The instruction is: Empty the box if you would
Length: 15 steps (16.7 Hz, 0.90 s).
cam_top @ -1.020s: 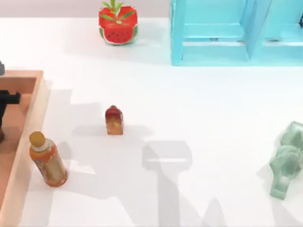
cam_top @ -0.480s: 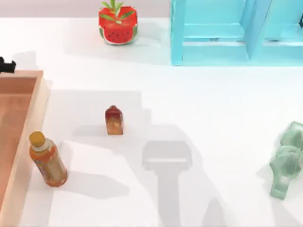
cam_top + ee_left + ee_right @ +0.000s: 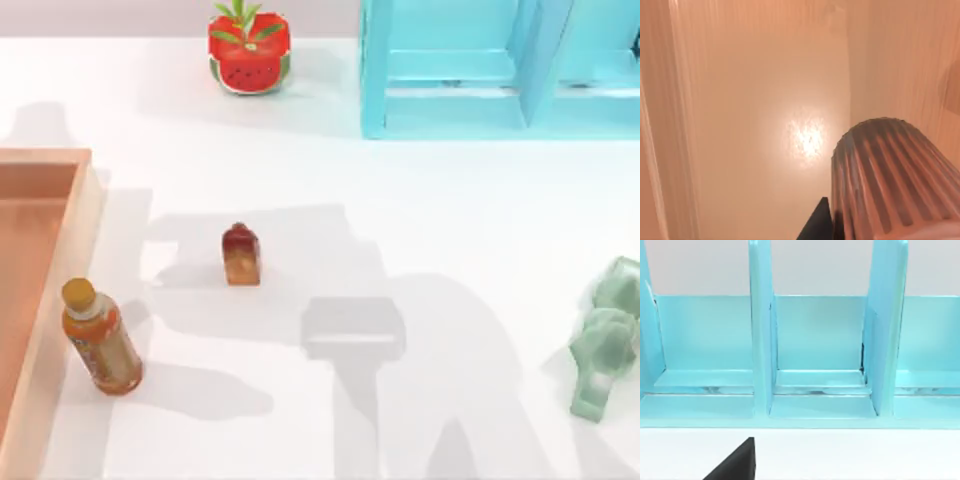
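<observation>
The box (image 3: 84,230) of light orange wood lies at the table's left edge, and the part of its floor in view is bare. In the left wrist view its pale wooden floor (image 3: 755,125) lies below a ribbed grey-brown cylinder (image 3: 890,180) close to the camera. A dark bit of my left gripper (image 3: 819,225) shows beside that cylinder. An orange bottle (image 3: 100,340) stands on the table just outside the box's right rim. My right gripper (image 3: 735,462) faces the turquoise shelf unit (image 3: 815,350).
A small red-and-orange item (image 3: 241,255) stands mid-table. A watermelon-patterned pot (image 3: 249,50) sits at the back. The turquoise shelf unit (image 3: 480,70) fills the back right. A pale green object (image 3: 603,350) lies at the right edge.
My left gripper, over the box at the left edge a second ago, moved toward the back and left the top view. Shadows shifted across the table; the objects stayed put.
</observation>
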Motion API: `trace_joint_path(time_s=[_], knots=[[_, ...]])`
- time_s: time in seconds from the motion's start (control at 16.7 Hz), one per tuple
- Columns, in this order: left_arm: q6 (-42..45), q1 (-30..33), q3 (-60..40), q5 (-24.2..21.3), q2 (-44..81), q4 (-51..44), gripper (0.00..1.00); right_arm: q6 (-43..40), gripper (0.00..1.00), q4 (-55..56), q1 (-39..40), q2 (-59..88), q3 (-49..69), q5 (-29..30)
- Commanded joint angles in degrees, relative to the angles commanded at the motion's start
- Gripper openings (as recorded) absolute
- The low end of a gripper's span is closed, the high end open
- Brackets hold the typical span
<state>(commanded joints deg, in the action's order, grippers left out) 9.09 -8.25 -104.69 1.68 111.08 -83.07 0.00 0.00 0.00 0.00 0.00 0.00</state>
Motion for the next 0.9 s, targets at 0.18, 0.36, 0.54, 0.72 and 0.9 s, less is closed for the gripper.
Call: trace_joint_path(time_s=[0.18, 0.36, 0.54, 0.72, 0.9], knots=[[0.29, 0.38, -0.40, -1.85, -1.10, -2.24, 0.00, 0.00, 1.00, 0.00, 0.00, 0.00, 0.00, 0.00], [0.38, 0.28, -0.20, -1.74, -0.77, -2.11, 0.00, 0.00, 1.00, 0.00, 0.00, 0.00, 0.00, 0.00], [-1.60, 1.10, 0.23, -1.32, -1.58, -0.36, 0.00, 0.00, 1.00, 0.00, 0.00, 0.00, 0.00, 0.00], [-8.85, 5.70, 2.31, 0.53, -3.56, 4.58, 0.00, 0.00, 1.00, 0.00, 0.00, 0.00, 0.00, 0.00], [-19.43, 14.94, 6.36, 3.06, -5.68, 10.22, 0.00, 0.00, 1.00, 0.00, 0.00, 0.00, 0.00, 0.00]])
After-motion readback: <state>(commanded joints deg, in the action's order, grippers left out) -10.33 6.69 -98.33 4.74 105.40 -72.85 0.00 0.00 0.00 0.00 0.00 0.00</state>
